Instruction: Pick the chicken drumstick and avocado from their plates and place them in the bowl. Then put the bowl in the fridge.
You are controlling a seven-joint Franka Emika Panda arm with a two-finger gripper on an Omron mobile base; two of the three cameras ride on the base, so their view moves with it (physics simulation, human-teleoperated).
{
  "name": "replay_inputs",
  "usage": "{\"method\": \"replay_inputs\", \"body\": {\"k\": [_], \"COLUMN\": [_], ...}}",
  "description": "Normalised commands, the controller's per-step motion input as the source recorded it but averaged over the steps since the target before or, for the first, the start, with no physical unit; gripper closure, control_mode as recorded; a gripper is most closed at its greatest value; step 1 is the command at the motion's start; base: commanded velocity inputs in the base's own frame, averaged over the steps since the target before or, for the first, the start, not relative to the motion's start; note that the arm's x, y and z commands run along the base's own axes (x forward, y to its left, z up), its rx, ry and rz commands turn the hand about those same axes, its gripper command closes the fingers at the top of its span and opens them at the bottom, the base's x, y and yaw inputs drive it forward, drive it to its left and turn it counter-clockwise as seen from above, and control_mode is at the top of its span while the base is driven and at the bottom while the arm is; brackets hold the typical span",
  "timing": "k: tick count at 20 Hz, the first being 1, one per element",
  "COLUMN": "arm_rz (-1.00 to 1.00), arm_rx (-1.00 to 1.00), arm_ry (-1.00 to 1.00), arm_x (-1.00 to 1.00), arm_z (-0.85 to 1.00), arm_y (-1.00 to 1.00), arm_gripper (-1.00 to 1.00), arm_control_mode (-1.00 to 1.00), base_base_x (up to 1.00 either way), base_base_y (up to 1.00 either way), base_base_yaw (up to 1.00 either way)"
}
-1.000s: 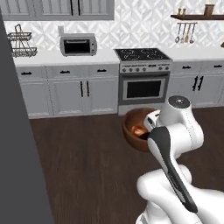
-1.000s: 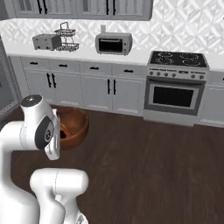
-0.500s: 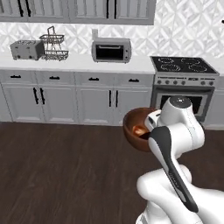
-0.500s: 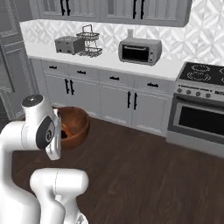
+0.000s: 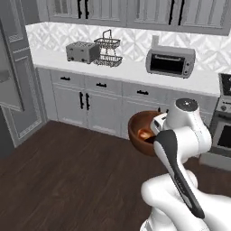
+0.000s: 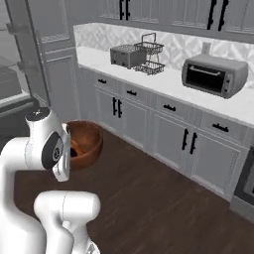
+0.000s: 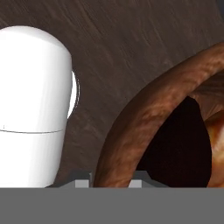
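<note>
The reddish-brown bowl (image 5: 143, 131) is held aloft over the dark floor (image 5: 67, 180), jaws clamped on its rim, mouth tilted toward ten o'clock, the avocado (image 7: 179, 144) and chicken drumstick (image 5: 144, 133) inside.

Reddish-brown bowl (image 5: 140, 134) aloft, food inside.

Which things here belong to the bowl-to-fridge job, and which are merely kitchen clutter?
Job:
bowl, carried at the arm's hand
chicken drumstick, orange piece inside it
avocado, dark shape inside it
fridge, at left

Clutter:
toaster
wire rack
toaster oven
</note>
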Motion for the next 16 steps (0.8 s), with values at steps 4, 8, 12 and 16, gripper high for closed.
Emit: {"method": "replay_inputs", "body": {"k": [4, 8, 12, 16], "arm_rz": [0.00, 0.00, 0.00, 0.00], "arm_rx": [0.00, 0.00, 0.00, 0.00], "arm_ry": [0.00, 0.00, 0.00, 0.00], "arm_x": [0.00, 0.00, 0.00, 0.00], "arm_z": [0.00, 0.00, 0.00, 0.00], "arm_y": [0.00, 0.00, 0.00, 0.00], "arm_gripper": [1.00, 1.00, 1.00, 1.00], "arm_control_mode": [1.00, 1.00, 1.00, 1.00], "base_base_x": [1.00, 1.00, 1.00, 1.00], "base_base_y": [-0.20, -0.19, -0.17, -0.12], "base_base_yaw": [0.71, 0.72, 0.68, 0.59]}}
